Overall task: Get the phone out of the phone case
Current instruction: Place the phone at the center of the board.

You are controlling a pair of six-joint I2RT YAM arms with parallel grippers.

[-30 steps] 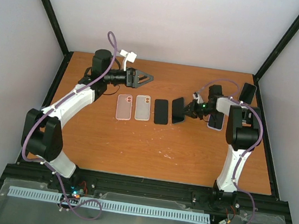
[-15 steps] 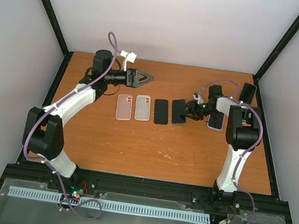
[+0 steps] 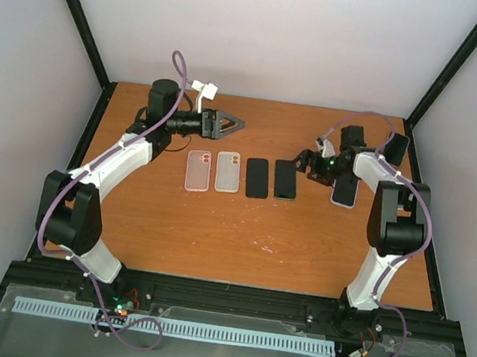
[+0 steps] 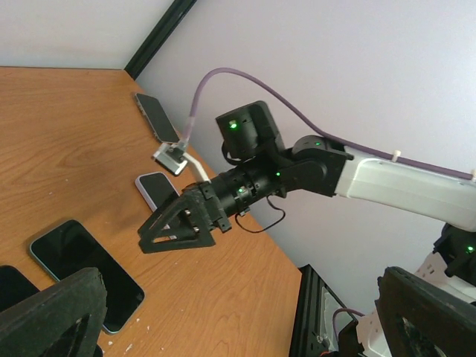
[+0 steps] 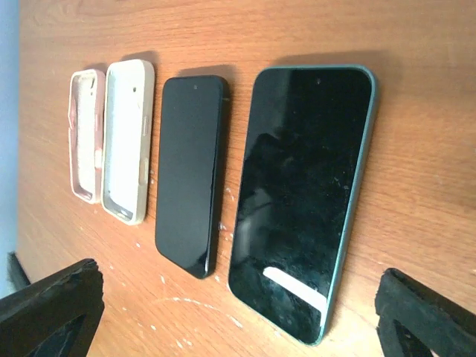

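Four items lie in a row on the table: an empty pink case (image 3: 197, 171), an empty cream case (image 3: 227, 172), a bare black phone (image 3: 258, 177) and a dark phone with a green edge (image 3: 285, 178). The right wrist view shows them flat: pink case (image 5: 87, 134), cream case (image 5: 128, 141), black phone (image 5: 190, 171), green-edged phone (image 5: 305, 193). My right gripper (image 3: 303, 165) stands open just right of the green-edged phone, holding nothing. My left gripper (image 3: 230, 124) hangs open behind the row, empty. A phone in a lavender case (image 3: 346, 192) lies under the right arm.
Another phone (image 3: 395, 147) lies at the far right corner by the black frame post. The left wrist view shows the right gripper (image 4: 178, 223) above the wood, the lavender-cased phone (image 4: 156, 190) and the corner phone (image 4: 156, 117). White walls enclose the table.
My right gripper has opened and let go of the green-edged phone, which went from tilted in the jaws to flat in the row. The right arm drew back. The left arm has not moved.
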